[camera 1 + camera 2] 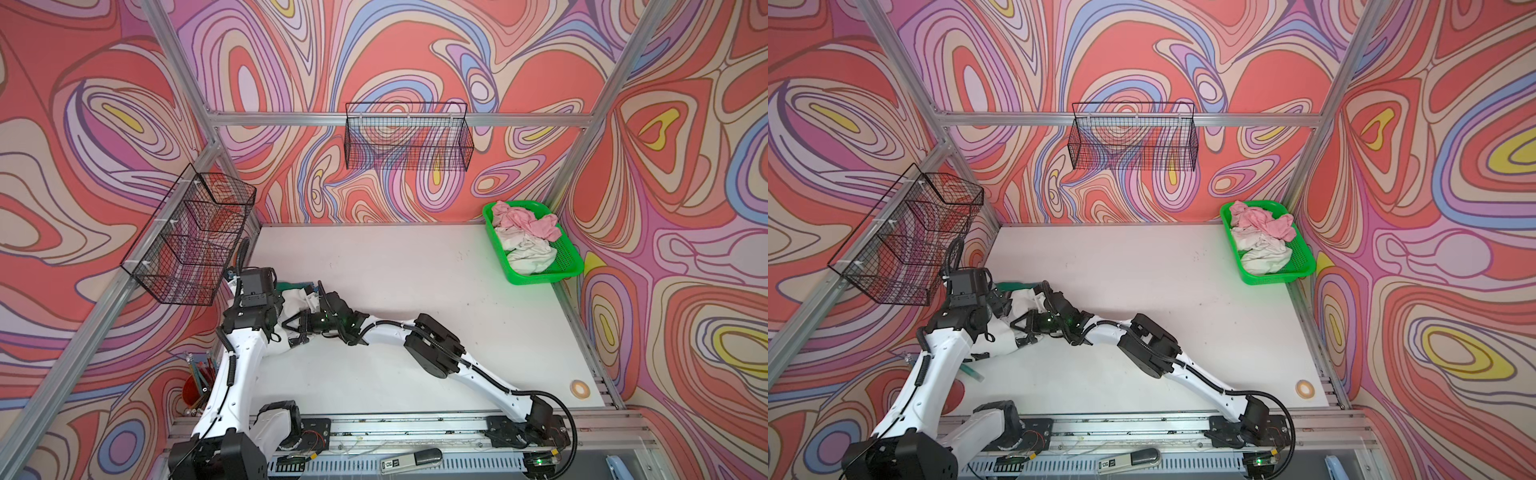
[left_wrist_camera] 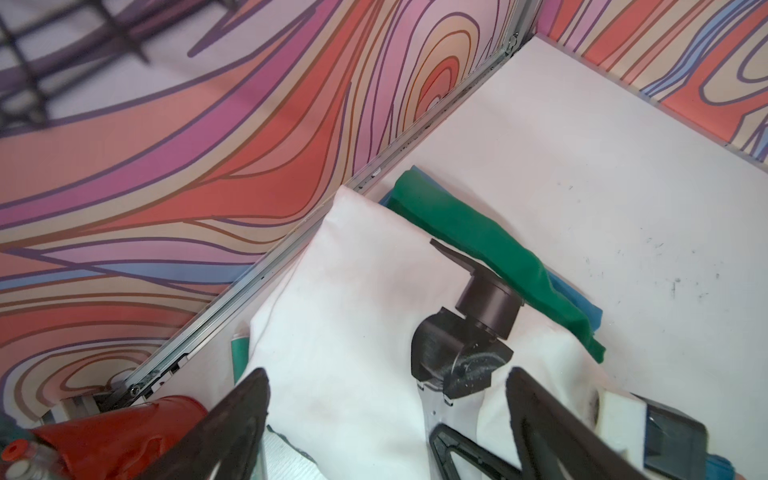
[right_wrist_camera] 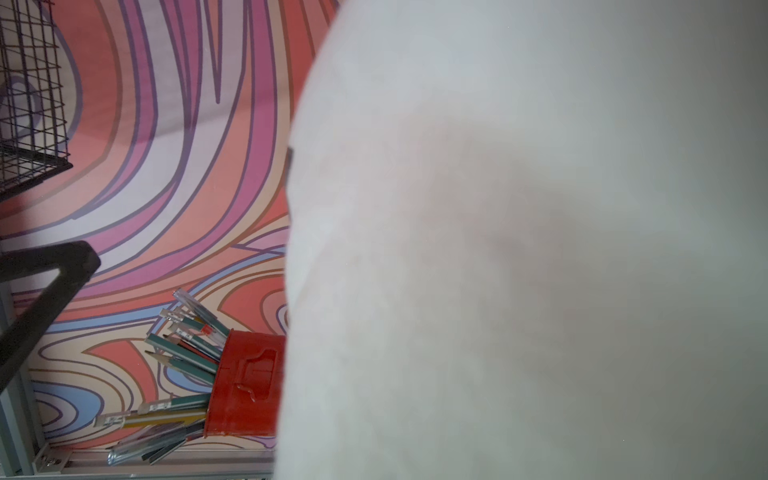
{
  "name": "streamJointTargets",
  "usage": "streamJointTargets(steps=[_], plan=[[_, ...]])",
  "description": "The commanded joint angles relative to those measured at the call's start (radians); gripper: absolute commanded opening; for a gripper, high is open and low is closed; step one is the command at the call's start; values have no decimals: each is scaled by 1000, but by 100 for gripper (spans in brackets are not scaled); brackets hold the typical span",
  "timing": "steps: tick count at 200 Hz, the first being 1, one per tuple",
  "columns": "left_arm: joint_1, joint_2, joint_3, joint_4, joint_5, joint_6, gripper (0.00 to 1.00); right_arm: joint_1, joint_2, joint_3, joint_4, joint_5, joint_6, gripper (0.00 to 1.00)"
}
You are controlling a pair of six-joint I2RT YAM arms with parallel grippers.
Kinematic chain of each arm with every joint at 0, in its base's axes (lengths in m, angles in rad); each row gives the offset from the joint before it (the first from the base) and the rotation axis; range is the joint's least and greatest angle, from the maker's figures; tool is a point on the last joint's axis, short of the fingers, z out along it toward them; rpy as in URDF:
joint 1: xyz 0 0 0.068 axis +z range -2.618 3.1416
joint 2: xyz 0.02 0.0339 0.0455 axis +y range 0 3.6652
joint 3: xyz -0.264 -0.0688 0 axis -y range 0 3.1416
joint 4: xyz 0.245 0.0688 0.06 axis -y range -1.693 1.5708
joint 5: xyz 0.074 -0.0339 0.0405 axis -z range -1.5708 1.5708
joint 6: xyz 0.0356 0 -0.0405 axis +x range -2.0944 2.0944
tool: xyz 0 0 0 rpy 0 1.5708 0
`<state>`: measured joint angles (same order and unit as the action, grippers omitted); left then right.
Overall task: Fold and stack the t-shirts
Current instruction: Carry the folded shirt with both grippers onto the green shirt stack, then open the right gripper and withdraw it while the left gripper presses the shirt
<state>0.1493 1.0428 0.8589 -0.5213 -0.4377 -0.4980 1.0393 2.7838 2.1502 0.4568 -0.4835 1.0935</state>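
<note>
The white tabletop [image 1: 415, 270] sat inside walls of swirling pink, red and blue, edged by an aluminium frame [image 1: 291, 119], with one black wire basket [image 1: 407, 141] hung on the back wall and another wire rack [image 1: 191, 241] on the left wall. A bright green basket [image 1: 540, 279] stood in the far right corner holding a crumpled pink t-shirt [image 1: 528, 222] and an off-white t-shirt [image 1: 528, 249]. A tape roll [image 1: 580, 389] lay near the right edge, and a red cup [image 3: 245, 386] of pens [image 3: 183, 353] stood at the near left. Both arms reached to the left side, where the white t-shirt [image 2: 353, 291] lay on a dark green t-shirt [image 2: 478, 237] and a blue cloth [image 2: 582, 305], close against the left wall. The left gripper [image 2: 387, 374] hung over the white t-shirt with its fingers [image 2: 245, 411] spread wide, gripping nothing. The right gripper [image 1: 300, 329] stretched across from the right, closed; white cloth filled its wrist view, and whether a fold was pinched could not be told.
</note>
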Motion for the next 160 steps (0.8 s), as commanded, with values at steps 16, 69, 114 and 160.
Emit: streamJointTargets(steps=[16, 69, 114, 160], plan=[[-2, -39, 29, 113, -50, -56, 92, -2, -56, -33, -24, 72, 8, 24], [-29, -59, 24, 130, -15, -38, 99, -17, -187, -179, -64, 148, -51, 66], [-87, -88, -4, 171, 17, 4, 100, -56, -385, -362, -161, 255, -134, 87], [-113, -165, -162, 373, 229, 8, 100, -105, -734, -708, -202, 461, -227, 88]])
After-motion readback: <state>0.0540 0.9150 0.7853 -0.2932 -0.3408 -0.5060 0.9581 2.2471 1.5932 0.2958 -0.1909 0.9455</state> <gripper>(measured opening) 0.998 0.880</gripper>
